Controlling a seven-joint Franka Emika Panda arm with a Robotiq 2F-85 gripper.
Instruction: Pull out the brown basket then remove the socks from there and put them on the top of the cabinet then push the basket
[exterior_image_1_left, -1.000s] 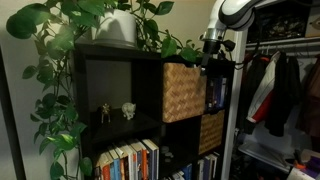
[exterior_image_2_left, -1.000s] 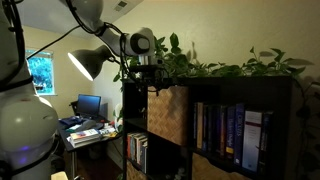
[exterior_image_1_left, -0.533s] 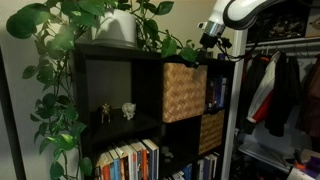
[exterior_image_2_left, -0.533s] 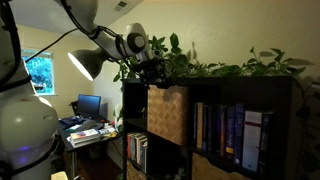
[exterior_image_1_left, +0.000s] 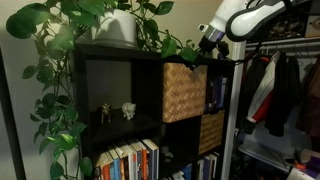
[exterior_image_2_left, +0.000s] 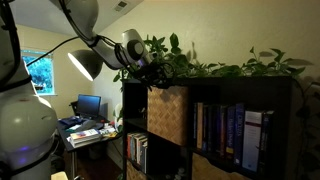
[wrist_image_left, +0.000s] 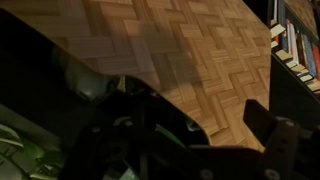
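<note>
A: Jaws on the gripper (exterior_image_1_left: 207, 38) stand wide apart with nothing in them; it hovers upper right of centre, just above the cabinet (exterior_image_1_left: 110, 50) top.
B: Why there?
A: To drop onto the rim and pull, I'd judge. The basket (exterior_image_1_left: 184, 90) sits in its top-row compartment, mid-frame; its weave fills the wrist view's upper half.
B: Socks?
A: None I can see from any view.

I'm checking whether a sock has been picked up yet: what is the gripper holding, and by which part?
Nothing is held. The gripper is open near the top edge of the basket, with no sock in it.
</note>
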